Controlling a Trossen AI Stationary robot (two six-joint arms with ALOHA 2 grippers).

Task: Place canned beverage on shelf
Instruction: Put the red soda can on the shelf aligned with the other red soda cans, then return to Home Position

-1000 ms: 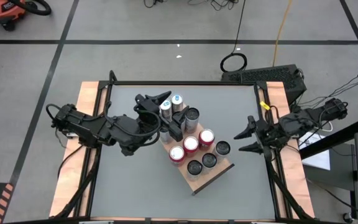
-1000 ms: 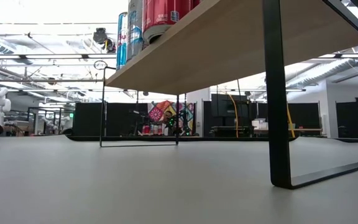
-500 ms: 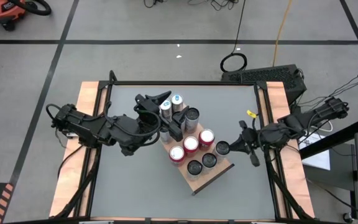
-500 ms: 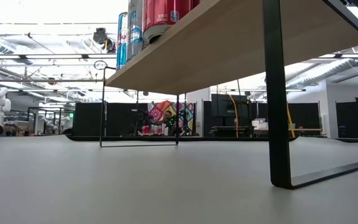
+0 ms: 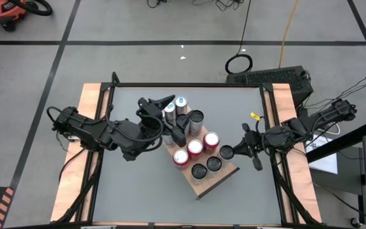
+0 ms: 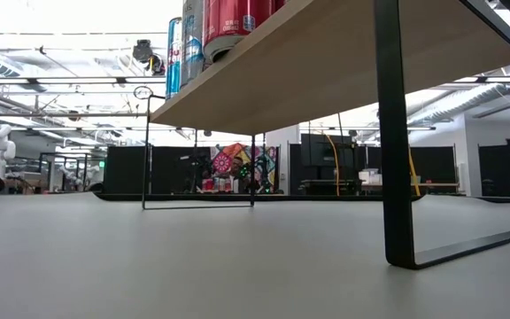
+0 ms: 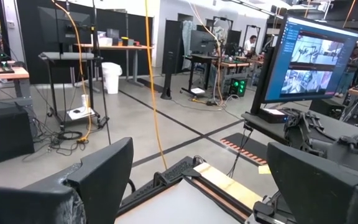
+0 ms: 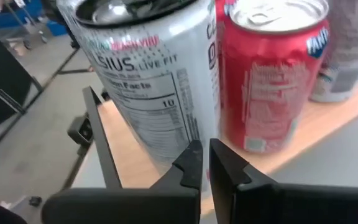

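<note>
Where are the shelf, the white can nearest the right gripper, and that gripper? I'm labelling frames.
shelf (image 5: 203, 184): high view, bare board near its front corner.
white can (image 8: 148, 81): right wrist view, its printed side.
right gripper (image 8: 205, 163): right wrist view, between its closed fingertips.

Just beyond the dark fingers (image 8: 191, 163) a white can (image 8: 148, 81) is showing black print – beside it a red can (image 8: 269, 74) is showing pale lettering; light-brown shelf (image 8: 135, 165) beneath.

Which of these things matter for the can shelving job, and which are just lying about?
Job:
- flat light-brown wooden shelf with black rim
- red, silver and dark drink cans on it
- right hand, shut empty beside them

Lying about:
- coiled black cable on floor
- orange vacuum
</note>
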